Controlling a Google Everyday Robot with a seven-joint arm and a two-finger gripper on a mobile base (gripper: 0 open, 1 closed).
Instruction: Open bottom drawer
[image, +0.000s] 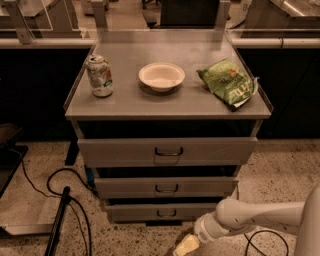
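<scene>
The bottom drawer is the narrowest grey front at the foot of the cabinet, with a small dark loop handle. It stands closed, its front in line under the middle drawer. My gripper is at the end of the white arm that comes in from the right. It hangs low over the floor, just below and right of the bottom drawer's handle, apart from it. The pale yellowish fingers point down-left.
On the cabinet top stand a soda can, a white bowl and a green chip bag. The widest top drawer is closed. Black cables and a dark pole lie on the floor at left.
</scene>
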